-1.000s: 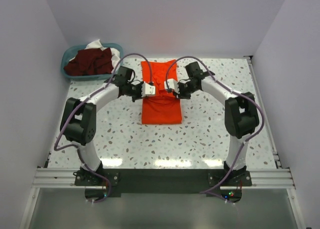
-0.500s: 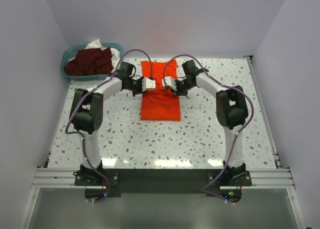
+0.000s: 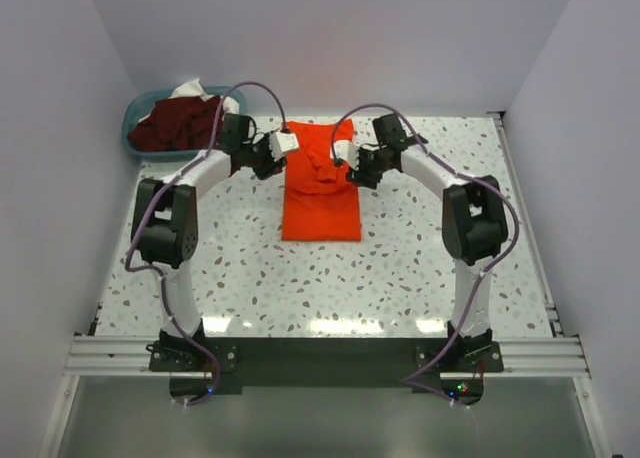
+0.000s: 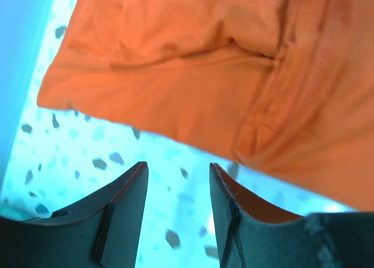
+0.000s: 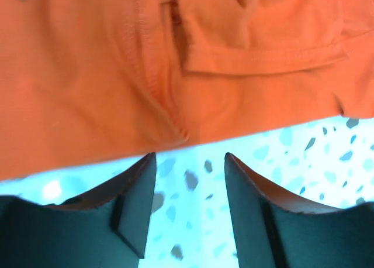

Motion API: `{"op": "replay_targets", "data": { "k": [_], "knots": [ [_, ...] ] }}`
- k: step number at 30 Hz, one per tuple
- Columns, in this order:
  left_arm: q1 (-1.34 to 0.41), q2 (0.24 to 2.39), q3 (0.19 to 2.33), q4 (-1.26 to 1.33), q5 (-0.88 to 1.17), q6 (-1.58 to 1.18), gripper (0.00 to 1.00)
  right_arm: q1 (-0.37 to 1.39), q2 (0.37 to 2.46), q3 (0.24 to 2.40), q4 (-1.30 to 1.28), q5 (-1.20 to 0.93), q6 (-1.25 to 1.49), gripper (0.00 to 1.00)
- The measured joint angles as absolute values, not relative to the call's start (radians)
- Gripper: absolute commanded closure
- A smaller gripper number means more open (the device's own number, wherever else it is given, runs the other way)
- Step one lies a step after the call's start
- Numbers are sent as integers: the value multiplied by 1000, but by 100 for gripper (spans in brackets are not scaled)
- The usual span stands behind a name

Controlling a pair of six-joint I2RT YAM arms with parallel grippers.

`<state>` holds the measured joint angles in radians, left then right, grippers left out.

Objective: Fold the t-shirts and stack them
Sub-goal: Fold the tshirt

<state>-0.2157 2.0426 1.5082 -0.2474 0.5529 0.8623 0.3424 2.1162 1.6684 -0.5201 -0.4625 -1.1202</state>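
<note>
A: Where does the orange-red t-shirt (image 3: 320,203) lie?
B: In the middle of the worktop (image 3: 420,268), folded to a long narrow strip; its near half is flat; its far half is wrinkled, with folded flaps and seams on top.
A: And the grippers?
B: The left gripper (image 4: 178,169) and the right gripper (image 5: 190,158) stand just beside the far half, one at each side; both have their jaws apart and hold nothing.
A: And farther?
B: The maroon t-shirts (image 3: 180,123) and some white cloth (image 3: 190,86) are heaped in the teal basket (image 3: 130,136), at the far left corner.
</note>
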Motion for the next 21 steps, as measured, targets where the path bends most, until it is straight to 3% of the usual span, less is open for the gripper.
{"op": "replay_targets", "data": {
  "k": [4,10,15,21],
  "knots": [
    [-187,1875,1340,-286,619,871,46,340,1966,1561,-585,-509,-1111,57],
    [-260,1650,1074,-316,688,941,43,416,1777,1354,-645,-559,-1117,58],
    [-351,1613,908,-316,680,998,43,505,1768,1184,-632,-557,-1115,59],
    [-371,1626,884,-300,654,1042,45,504,1783,1127,-578,-516,-1123,62]
  ]
}}
